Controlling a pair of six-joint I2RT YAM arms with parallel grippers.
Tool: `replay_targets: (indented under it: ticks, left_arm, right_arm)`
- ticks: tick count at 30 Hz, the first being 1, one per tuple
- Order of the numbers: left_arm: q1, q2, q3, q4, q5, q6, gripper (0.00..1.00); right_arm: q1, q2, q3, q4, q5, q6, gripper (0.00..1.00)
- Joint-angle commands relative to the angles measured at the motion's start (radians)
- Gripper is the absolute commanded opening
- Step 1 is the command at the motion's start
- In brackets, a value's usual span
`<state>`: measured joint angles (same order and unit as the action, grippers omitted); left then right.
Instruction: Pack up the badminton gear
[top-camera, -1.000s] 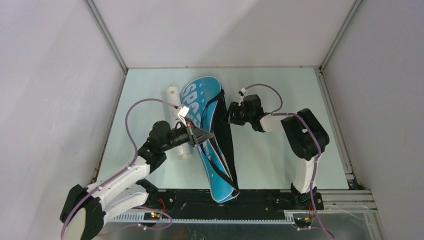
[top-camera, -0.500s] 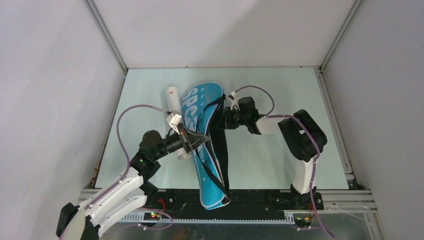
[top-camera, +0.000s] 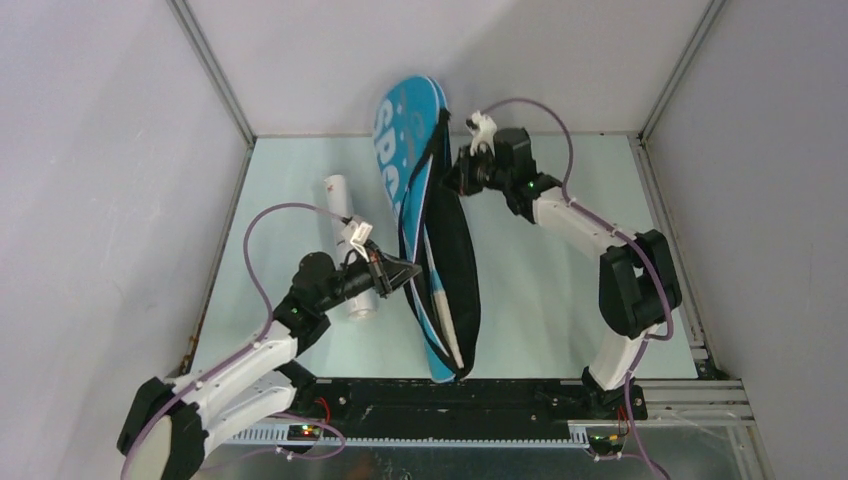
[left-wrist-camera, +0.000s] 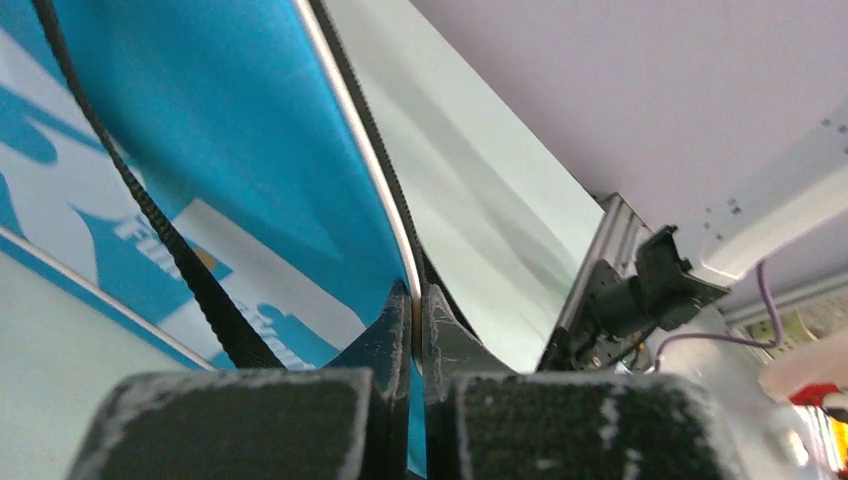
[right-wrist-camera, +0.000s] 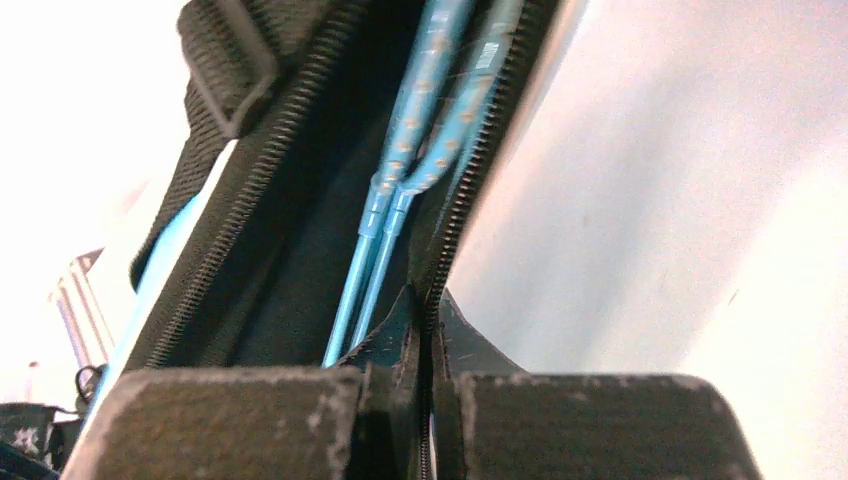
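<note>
Pale green table (top-camera: 560, 300): bears gear, both arms reaching over it.

Blue racket-shaped "SPORT" bag (top-camera: 400, 130): stands on edge, tilted, wide end raised past table's far edge, narrow end near arm bases; zip open along black side.

Long white tube (top-camera: 340, 205): lies on table just left of bag, partly under left arm.

2 thin blue racket shafts (right-wrist-camera: 400, 200): inside open bag.

Left gripper (left-wrist-camera: 415, 310): fingers pressed together, pinching bag's white-piped edge.

Right gripper (right-wrist-camera: 425, 320): fingers pressed together, pinching bag's zipper edge near wide end.
</note>
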<state>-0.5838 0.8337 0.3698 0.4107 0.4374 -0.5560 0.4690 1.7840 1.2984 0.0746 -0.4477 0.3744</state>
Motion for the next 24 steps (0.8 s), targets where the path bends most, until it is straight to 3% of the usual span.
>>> replay_targets:
  ticks: [1, 8, 13, 18, 23, 24]
  left_arm:
    - [-0.035, 0.107, 0.085, 0.186, -0.023, 0.008, 0.0]
    - [-0.132, 0.361, 0.255, 0.327, -0.199, -0.112, 0.0]
    - [-0.169, 0.486, 0.389, 0.275, -0.322, -0.135, 0.0]
    - [-0.21, 0.57, 0.467, 0.248, -0.343, -0.134, 0.0]
    - [-0.233, 0.625, 0.475, 0.181, -0.358, -0.145, 0.03]
    - [-0.233, 0.631, 0.473, 0.166, -0.362, -0.14, 0.08]
  right_arm:
    - [0.005, -0.05, 0.275, -0.155, 0.108, -0.24, 0.0]
    - [0.023, 0.036, 0.645, -0.358, 0.256, -0.457, 0.0]
    - [0.08, 0.102, 0.902, -0.491, 0.366, -0.615, 0.0]
    - [0.104, 0.08, 0.856, -0.51, 0.367, -0.694, 0.0]
    - [0.104, -0.024, 0.552, -0.347, 0.35, -0.745, 0.0]
    - [0.105, -0.032, 0.503, -0.326, 0.349, -0.75, 0.0]
